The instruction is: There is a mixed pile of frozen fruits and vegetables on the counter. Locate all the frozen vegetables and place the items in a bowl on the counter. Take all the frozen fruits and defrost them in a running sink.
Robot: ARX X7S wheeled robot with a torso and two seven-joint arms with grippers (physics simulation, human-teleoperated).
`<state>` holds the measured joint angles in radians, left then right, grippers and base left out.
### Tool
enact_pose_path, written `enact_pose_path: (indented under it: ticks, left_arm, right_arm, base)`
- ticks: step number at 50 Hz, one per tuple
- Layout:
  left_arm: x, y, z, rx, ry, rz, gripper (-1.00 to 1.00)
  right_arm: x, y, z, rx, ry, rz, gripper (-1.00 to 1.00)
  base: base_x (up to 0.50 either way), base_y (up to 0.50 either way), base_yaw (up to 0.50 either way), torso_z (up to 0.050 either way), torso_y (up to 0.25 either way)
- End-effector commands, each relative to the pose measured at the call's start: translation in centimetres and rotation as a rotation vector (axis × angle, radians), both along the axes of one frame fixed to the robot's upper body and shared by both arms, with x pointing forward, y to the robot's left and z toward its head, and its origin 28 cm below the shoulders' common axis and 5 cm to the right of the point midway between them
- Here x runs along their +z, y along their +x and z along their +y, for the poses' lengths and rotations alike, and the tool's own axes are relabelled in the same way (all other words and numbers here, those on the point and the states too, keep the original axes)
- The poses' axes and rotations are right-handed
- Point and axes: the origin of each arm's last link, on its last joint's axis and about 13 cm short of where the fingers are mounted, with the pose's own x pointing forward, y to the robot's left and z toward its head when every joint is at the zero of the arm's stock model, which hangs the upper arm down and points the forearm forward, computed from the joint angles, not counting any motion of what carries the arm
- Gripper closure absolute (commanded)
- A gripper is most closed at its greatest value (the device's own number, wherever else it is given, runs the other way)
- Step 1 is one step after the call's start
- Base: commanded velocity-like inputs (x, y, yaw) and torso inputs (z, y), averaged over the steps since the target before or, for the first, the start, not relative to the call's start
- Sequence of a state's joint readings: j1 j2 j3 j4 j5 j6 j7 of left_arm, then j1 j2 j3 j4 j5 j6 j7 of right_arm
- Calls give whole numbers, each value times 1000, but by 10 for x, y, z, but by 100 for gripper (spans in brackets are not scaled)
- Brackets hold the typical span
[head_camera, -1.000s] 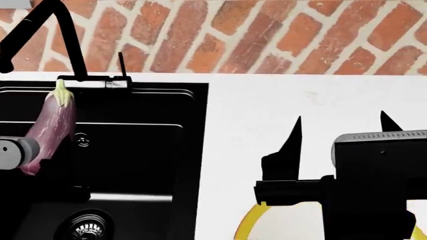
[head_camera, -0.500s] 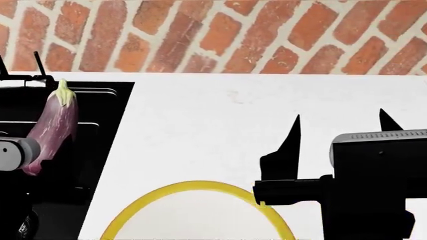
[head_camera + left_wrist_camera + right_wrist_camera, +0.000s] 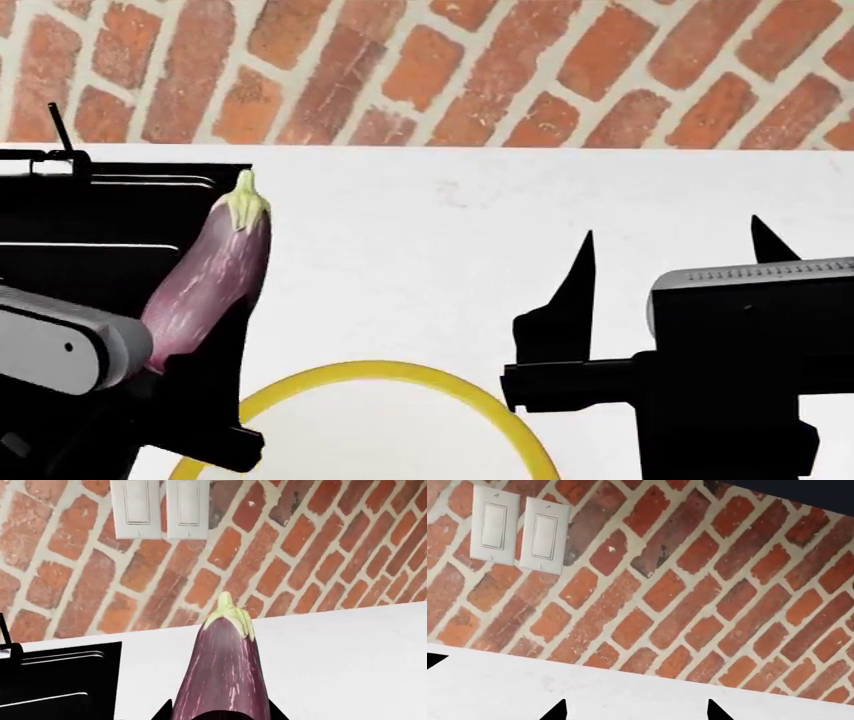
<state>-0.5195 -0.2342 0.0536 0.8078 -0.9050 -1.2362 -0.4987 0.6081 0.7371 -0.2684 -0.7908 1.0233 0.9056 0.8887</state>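
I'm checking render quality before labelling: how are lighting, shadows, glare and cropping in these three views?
Head view: flat, even light, the counter nearly blown white with no cast shadows; the bowl is cut off by the frame edge. Left wrist view: the eggplant shows a soft sheen and fills the foreground, sharp. Right wrist view: tilted, brick wall crisp, no glare.

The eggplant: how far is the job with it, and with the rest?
Done: nothing visibly; the bowl shows only part of its rim. In hand: the left claw holds the eggplant at the sink edge, near the bowl. Left: dropping it in. The right claw is open and empty; no other produce is in view.
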Motion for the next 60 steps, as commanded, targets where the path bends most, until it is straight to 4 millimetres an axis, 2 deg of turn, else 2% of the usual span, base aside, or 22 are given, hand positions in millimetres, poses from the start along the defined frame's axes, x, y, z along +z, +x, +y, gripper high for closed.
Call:
enact_pose_path:
  ticks: [1,11,19,30,36,44,49,60]
  left_arm:
    - [-2,-13,-22,-150,-3,8,100]
    - [-17,-21,-44,-268,8,53,100]
    - [-33,-17,-59,-319,0,106,100]
    - [-40,-13,-55,-275,44,123,100]
    - [-37,-14,-52,-248,62,121,100]
    - [-32,-31,-47,-252,88,113,100]
    - [-37,-42,-44,-256,103,125,100]
    - [-36,-36,-39,-218,125,130,100]
  right_arm:
    - [-1,1,0,2,-1,4,-100]
    - [-3,2,1,6,-2,11,-100]
    - [-4,3,1,9,-2,16,-100]
    - [-4,2,-1,1,-3,15,-100]
    - [-3,1,-2,-5,-2,12,-100]
    - [-4,2,0,1,-3,21,-100]
    - [-6,3,1,4,-3,30,-100]
    - [-6,2,0,6,1,41,-100]
  base:
    - [0,0,0,0,0]
    - [0,0,0,0,1]
    - [0,0,0,0,0]
    - [0,0,0,0,1]
    - [0,0,0,0,0]
    - [0,0,0,0,0]
    - [0,0,0,0,0]
    - [0,0,0,0,1]
